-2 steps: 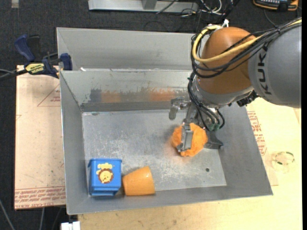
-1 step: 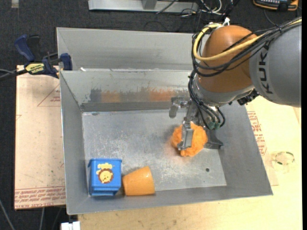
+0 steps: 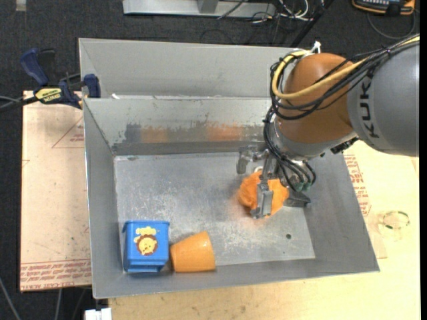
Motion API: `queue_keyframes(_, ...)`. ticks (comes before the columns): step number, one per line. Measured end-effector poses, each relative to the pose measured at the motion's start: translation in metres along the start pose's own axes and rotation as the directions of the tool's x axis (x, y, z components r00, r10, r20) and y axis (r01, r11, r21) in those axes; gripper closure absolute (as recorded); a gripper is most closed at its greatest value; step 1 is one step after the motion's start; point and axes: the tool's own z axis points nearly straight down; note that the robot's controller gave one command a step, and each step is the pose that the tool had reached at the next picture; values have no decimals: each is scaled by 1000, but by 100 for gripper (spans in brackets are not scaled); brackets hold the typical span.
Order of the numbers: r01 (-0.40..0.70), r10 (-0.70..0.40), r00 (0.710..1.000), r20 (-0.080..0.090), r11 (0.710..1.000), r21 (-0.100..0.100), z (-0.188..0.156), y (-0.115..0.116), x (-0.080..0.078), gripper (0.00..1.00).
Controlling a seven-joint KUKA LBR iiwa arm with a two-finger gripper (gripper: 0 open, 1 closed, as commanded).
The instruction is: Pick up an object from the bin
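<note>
My gripper [image 3: 264, 202] is low over the right middle of the bin floor, right on a rounded orange thing [image 3: 248, 192]. The orange thing shows on both sides of the gripper, and part of it is hidden behind the gripper. It seems to rest on the bin floor. Far off at the front left lie a blue box [image 3: 145, 247] with a yellow picture on its top and an orange cup [image 3: 193, 253] on its side, touching each other.
The arm with its orange cover and cables comes in from the right and hangs over the bin's back right part. The sloping bin walls rise close behind and to the right of the gripper.
</note>
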Motion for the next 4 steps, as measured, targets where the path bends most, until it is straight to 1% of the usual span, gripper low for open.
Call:
queue_keyframes(1, 190, -190, 982, -7, 982, -1, 25, -5, 2, 0)
queue_keyframes(2, 483, -483, 876, 0, 876, -1, 45, -12, 2, 0)
queue_keyframes(3, 599, -599, 801, -4, 801, -6, 39, -33, 33, 0)
queue_keyframes(4, 645, -645, 764, -7, 764, -5, 36, -41, 23, 0)
